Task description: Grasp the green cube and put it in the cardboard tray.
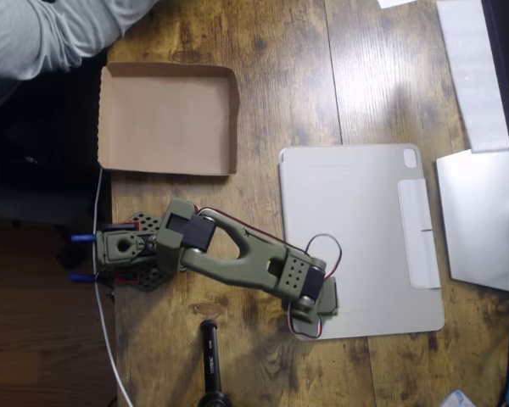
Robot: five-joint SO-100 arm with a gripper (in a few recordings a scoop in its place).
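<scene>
Overhead view: the tray (168, 119) at the bench's upper left is empty; the arm (237, 263) reaches over the tablet cover's (360, 237) lower-left corner. Finger state: cannot tell. Task barely begun.

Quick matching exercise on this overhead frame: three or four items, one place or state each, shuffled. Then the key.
Items:
1. cardboard tray
2. grey tablet cover
3. robot arm
4. white cable

Descriptions:
A. flat on the wooden table, right of centre
B. upper left, nothing in it
C. runs down the table's left edge
D. olive green, stretched from its base over the tablet cover's lower-left corner

Pairs: 1-B, 2-A, 3-D, 4-C
</scene>
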